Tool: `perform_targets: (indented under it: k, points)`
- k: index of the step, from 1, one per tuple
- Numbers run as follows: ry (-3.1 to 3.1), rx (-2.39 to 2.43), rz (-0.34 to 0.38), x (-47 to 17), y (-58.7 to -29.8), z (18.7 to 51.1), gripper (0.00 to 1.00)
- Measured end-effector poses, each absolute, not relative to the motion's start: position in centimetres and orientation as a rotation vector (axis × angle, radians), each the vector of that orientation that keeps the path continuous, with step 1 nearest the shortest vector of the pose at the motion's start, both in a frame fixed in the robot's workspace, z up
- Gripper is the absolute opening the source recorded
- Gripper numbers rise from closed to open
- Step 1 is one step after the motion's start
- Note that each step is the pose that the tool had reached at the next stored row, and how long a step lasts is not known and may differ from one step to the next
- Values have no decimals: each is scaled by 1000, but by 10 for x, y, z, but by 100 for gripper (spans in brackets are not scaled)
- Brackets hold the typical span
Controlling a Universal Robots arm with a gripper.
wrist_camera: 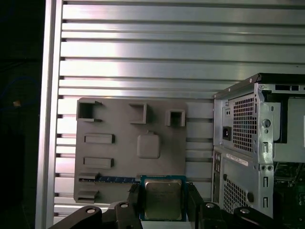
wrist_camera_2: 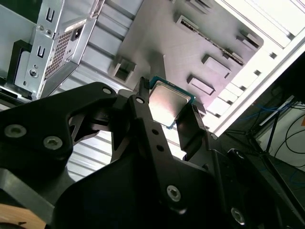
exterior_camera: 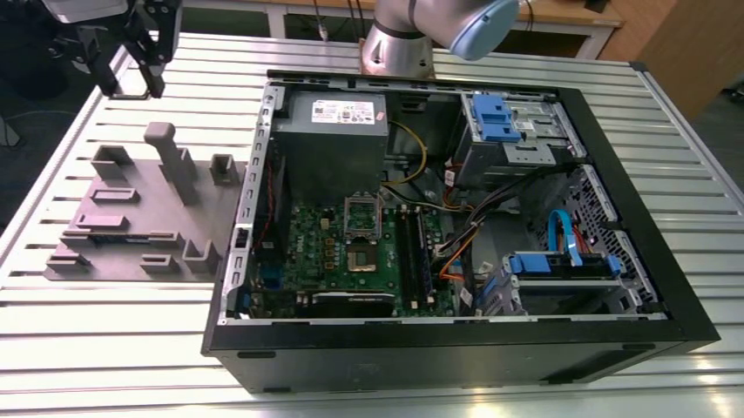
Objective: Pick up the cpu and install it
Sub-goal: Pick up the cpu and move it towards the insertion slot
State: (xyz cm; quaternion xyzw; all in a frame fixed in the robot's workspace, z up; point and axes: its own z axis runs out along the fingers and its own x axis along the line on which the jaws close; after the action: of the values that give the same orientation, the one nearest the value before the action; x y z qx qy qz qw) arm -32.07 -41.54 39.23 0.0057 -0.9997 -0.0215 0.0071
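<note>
The cpu (wrist_camera: 163,199), a small square chip with a shiny metal top and a thin blue-green rim, is clamped between my gripper's (wrist_camera: 164,202) two black fingers in both wrist views. The chip (wrist_camera_2: 167,102) and gripper (wrist_camera_2: 167,109) hang in the air above the mauve-grey tray (wrist_camera: 119,157). In the exterior view the gripper (exterior_camera: 131,80) is raised at the far left, well clear of the tray (exterior_camera: 128,218) and apart from the open computer case (exterior_camera: 465,218). The metal socket frame (exterior_camera: 362,214) sits on the green motherboard inside the case.
The grey power-supply box (exterior_camera: 334,131) fills the case's back corner. Blue drive brackets (exterior_camera: 490,117) and cables lie at the exterior view's right. The case's perforated back panel (wrist_camera: 243,143) stands beside the tray. The arm's base (exterior_camera: 402,39) is behind the case.
</note>
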Motion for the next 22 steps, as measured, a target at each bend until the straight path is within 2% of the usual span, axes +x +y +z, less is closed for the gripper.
perform_targets:
  k: [22]
  points:
    - [-3127, 18, -67, -308, -415, 392, 47]
